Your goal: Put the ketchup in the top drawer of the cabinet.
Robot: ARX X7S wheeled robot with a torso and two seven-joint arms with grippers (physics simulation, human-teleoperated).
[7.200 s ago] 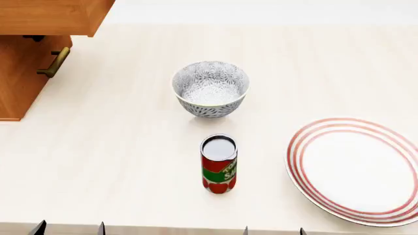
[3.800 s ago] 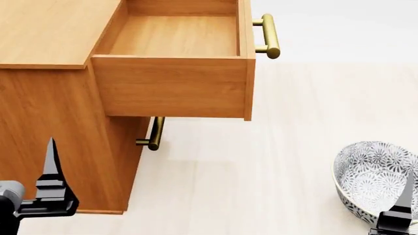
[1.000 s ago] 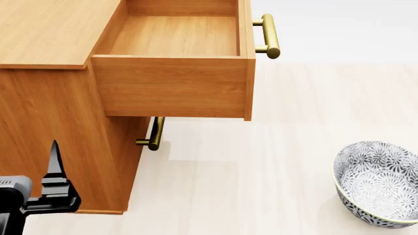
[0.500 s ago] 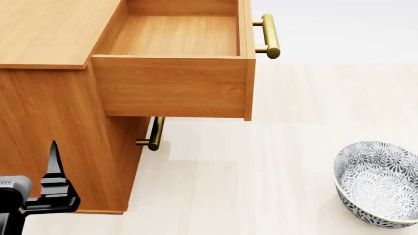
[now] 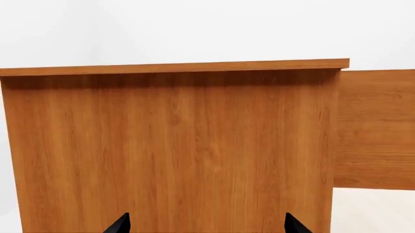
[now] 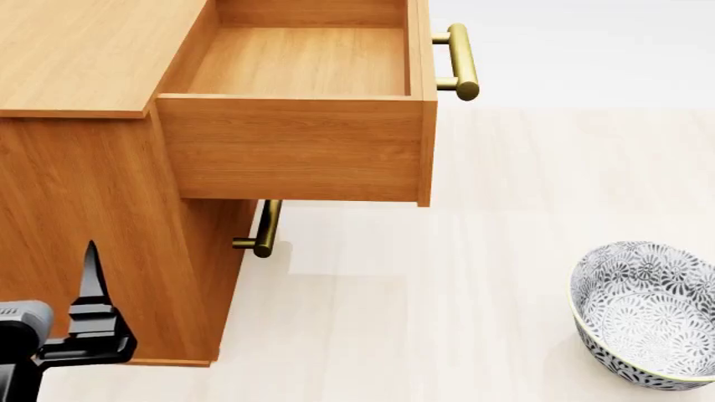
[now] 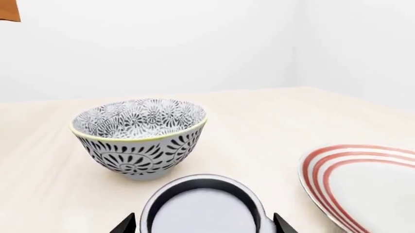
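Note:
The ketchup (image 7: 201,206) shows only in the right wrist view, as a silver-grey lid seen from above. My right gripper (image 7: 202,224) is open and straddles it, one fingertip on each side with a small gap. The cabinet (image 6: 79,50) fills the left of the head view. Its top drawer (image 6: 290,146) is pulled out and empty, brass handle (image 6: 458,60) at the far end. My left gripper (image 5: 207,225) is open, close to the cabinet's side wall (image 5: 168,145). One of its fingers (image 6: 92,285) shows in the head view.
A grey-patterned bowl (image 6: 645,322) stands on the pale table right of the cabinet, just beyond the can in the right wrist view (image 7: 139,136). A red-striped plate (image 7: 370,184) lies beside the can. The lower drawer's handle (image 6: 264,230) sticks out under the open drawer.
The head view has swung from the can and bowl to the cabinet. The right gripper's finger has dropped out of its lower right corner. Nothing has moved in the last second.

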